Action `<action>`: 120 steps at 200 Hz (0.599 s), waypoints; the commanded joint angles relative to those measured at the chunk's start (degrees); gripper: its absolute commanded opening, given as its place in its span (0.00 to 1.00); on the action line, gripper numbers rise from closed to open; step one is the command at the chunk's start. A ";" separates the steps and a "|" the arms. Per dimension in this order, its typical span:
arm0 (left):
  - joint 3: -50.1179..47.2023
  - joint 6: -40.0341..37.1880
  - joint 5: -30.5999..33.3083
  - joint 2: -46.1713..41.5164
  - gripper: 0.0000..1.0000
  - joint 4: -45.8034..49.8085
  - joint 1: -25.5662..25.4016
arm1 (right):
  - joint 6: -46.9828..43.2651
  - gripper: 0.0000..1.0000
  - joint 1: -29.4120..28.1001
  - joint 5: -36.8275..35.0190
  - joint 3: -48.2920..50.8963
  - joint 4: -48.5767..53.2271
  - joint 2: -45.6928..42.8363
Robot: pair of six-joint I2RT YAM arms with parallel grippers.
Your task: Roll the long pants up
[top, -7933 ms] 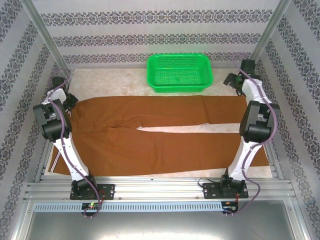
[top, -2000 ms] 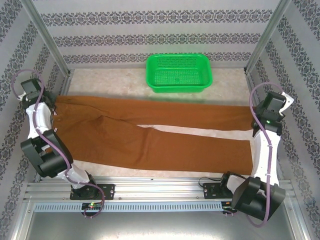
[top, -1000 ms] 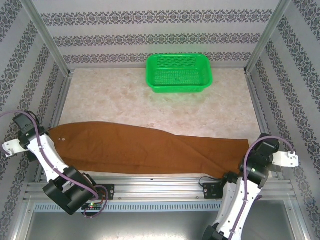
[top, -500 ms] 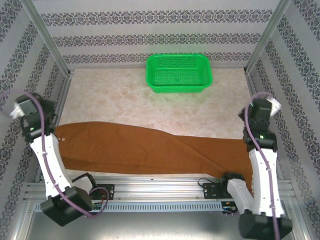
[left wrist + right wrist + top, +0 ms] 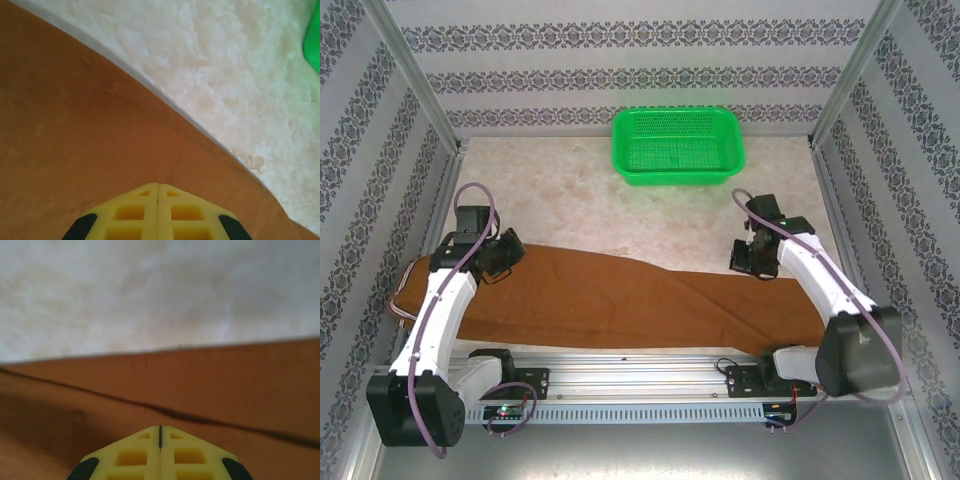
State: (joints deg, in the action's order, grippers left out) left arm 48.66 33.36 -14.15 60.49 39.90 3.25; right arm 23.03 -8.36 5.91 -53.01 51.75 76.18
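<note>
Soft, light and floppy by the look, the pants (image 5: 620, 295) lie folded lengthwise along the near edge of the table (image 5: 620, 205), left gripper (image 5: 506, 256) and right gripper (image 5: 752, 258) over them, both closed on nothing, and I'd pinch one end's two corners.

Green rectangular perforated plastic basket (image 5: 679, 145), upright at the middle of the far edge of the pale marbled counter (image 5: 570, 200); grey-patterned wallpaper walls (image 5: 620, 75) border three sides.

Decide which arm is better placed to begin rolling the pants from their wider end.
Left, most likely. The left gripper, shut, hangs over the long pants near their wider end, while the right gripper, also shut, is at the far edge of the narrow legs.
</note>
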 commanded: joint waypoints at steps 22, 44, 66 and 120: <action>2.22 -3.84 1.30 9.28 0.00 -0.53 -2.16 | 2.15 0.00 3.50 9.31 -0.63 2.66 11.37; 1.76 -2.99 2.82 11.05 0.00 -3.04 -2.19 | 2.33 0.00 3.44 11.15 -0.57 1.95 16.79; 3.23 -2.67 2.54 13.26 0.00 -3.95 -2.17 | 2.42 0.00 3.44 10.69 0.18 1.95 18.91; 9.36 -3.06 3.03 22.35 0.00 -5.34 -2.23 | 3.02 0.00 7.25 7.80 -5.82 1.52 27.49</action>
State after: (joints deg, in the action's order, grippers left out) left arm 54.70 31.46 -11.94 79.90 36.71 1.56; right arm 24.91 -2.96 15.07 -55.33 53.56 99.26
